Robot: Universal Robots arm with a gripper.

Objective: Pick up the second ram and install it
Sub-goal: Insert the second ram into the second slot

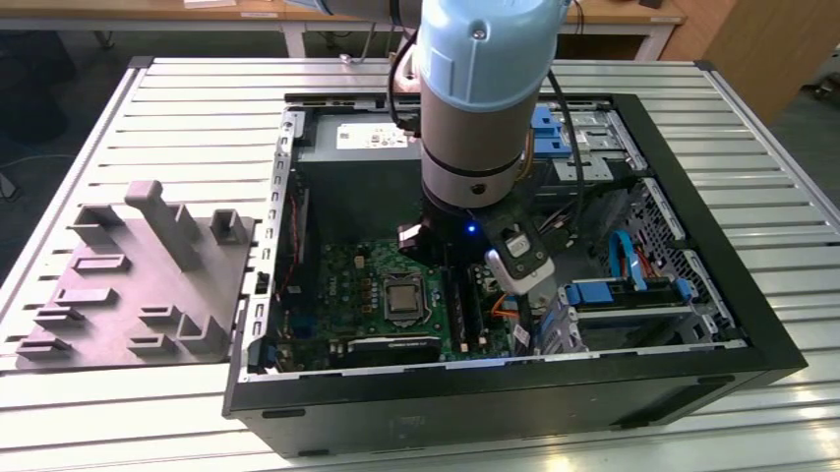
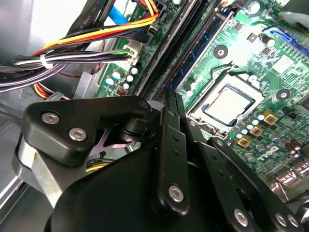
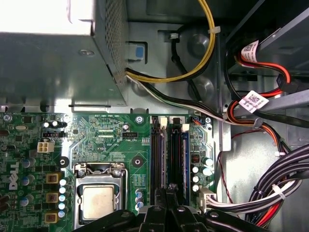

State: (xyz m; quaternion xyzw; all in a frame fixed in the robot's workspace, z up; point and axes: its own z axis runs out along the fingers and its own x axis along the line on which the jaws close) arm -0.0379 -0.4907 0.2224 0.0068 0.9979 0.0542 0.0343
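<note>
Open PC case (image 1: pixel 735 339) lies flat on slatted metal table (image 1: pixel 197 108). All positions relative to the case: robot arm (image 1: pixel 479 98) drops into its middle, wrist with a lit blue LED low over the green motherboard (image 1: pixel 348 285). CPU socket (image 1: pixel 400 295) sits just beside the arm's tip, toward the exterior view's left. Grey power-supply box (image 1: pixel 368 133) at the far end inside. Blue drive caddies (image 1: pixel 597 293) inside along the exterior view's right. Grey moulded parts fixture (image 1: pixel 132 280) outside, touching the case wall on the exterior view's left.
</note>
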